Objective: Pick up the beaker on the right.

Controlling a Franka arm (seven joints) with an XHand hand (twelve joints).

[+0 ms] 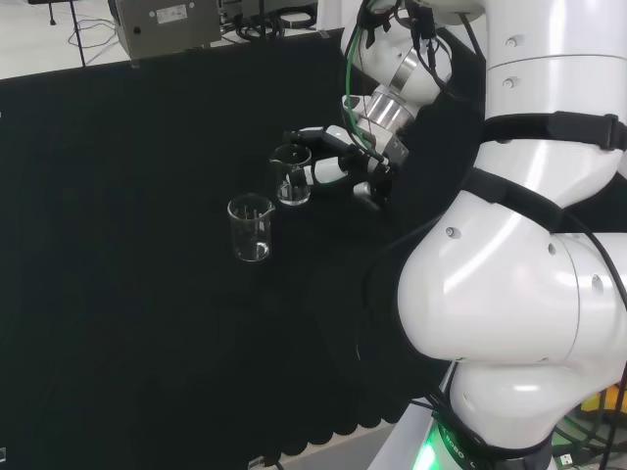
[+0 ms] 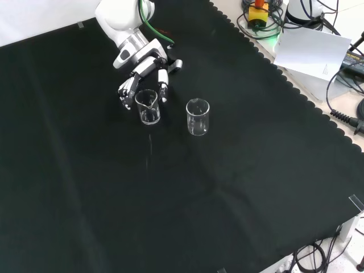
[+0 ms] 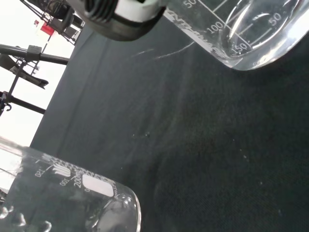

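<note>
While the hand (image 2: pixel 143 77), fingers curled around the beaker (image 2: pixel 149 106) toward the cloth's (image 2: pixel 170 199) far edge in the front view, completes its grasp, lifting probably comes next.

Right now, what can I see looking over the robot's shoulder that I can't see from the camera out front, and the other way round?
Over the shoulder, the head view adds the arm's big white links at its right and a grey box beyond the cloth's far edge. The front view adds a white sheet of paper off the cloth's scalloped edge. Both share the black cloth, two clear beakers standing on it, and the hand with its fingers curled around one beaker, while the other beaker stands apart.
</note>
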